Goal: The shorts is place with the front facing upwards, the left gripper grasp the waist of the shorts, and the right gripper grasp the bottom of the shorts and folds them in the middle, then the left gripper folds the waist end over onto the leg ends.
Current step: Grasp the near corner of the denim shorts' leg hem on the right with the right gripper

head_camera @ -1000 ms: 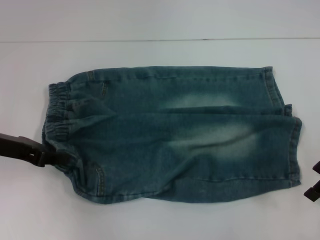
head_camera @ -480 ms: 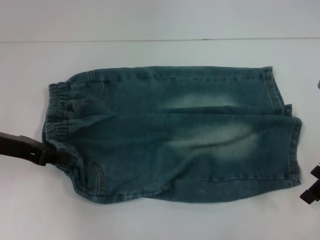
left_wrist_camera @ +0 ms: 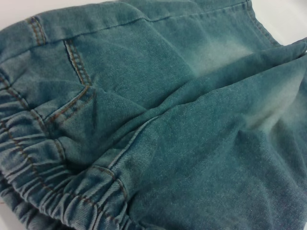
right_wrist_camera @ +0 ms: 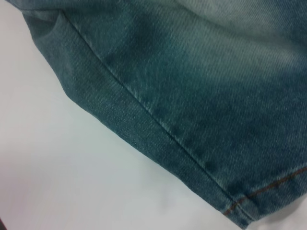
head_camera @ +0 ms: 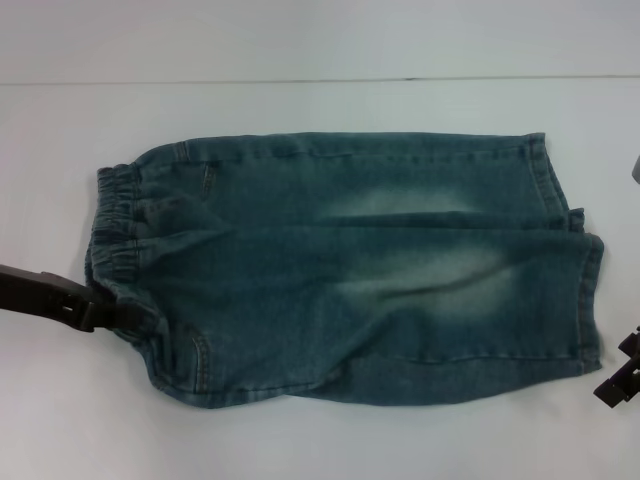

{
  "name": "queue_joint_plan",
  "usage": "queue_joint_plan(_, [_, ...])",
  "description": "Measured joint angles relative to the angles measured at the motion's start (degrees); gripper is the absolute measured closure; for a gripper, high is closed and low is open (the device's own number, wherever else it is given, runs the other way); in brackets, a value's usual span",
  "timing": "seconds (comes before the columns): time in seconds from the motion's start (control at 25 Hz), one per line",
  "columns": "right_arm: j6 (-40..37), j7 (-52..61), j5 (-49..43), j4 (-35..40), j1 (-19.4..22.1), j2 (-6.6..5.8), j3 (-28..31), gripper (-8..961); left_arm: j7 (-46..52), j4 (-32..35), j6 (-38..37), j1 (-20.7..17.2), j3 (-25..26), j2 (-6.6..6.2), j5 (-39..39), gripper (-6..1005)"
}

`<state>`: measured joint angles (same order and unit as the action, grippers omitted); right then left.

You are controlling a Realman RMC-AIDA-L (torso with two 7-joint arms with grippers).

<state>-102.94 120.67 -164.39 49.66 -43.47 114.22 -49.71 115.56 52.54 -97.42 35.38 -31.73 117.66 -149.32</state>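
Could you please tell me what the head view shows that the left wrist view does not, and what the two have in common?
Only the head view shows the shorts whole on the white table, the left tool at the near corner of the waist, the right tool near the leg ends, apart from them, and both hems. Only the left wrist view shows the puckered elastic pleats up close. Both share the blue-green denim with its pale bleached patches.

R hand [head_camera: 618, 375] crept lower & left toward the leg ends [head_camera: 590, 300].
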Motion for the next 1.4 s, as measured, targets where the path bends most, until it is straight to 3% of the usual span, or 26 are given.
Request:
queue_joint_plan(0.36, [1.8,0.5,0.0,-4.0,-0.9,-0.17,0.9,4,0.2,0.0,0.2,-0.1,-0.1,0.15,0.0,957])
queue_joint_plan(1.4, [5.0,0.3,0.6,-4.7,-1.1,0.29,0.9,5,0.3,0.4,0.4,0.0,-1.0,0.44,0.4,957])
